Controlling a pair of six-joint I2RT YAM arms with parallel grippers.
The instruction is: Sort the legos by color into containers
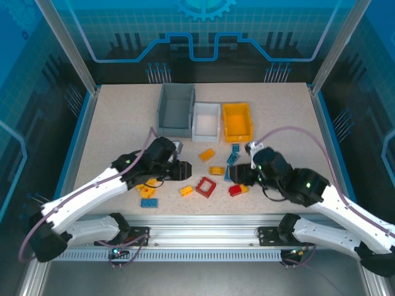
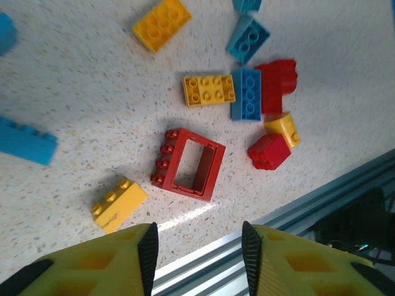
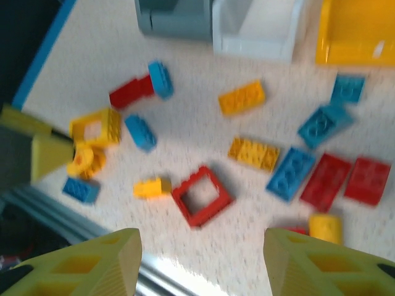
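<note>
We see our left jaws spread and empty, the red frame brick (image 2: pixel 213 172) lying flat on the worktop (image 2: pixel 80 92) just beyond their gap. Our right jaws gape empty too, above the scattered legos (image 3: pixel 253 153), containers (image 3: pixel 253 43) beyond.

Speckled pale tabletop (image 1: pixel 117 123), bordered left and right by blue trim (image 1: pixel 77 139). Along its near edge, slotted aluminium rail (image 1: pixel 203 237). Behind, clear back panel (image 1: pixel 197 37) printed with blue circuit-like lines and what looks like a gear emblem (image 1: pixel 203 7), cut off at the top. Slanting metal posts (image 1: pixel 66 43) on both sides.
</note>
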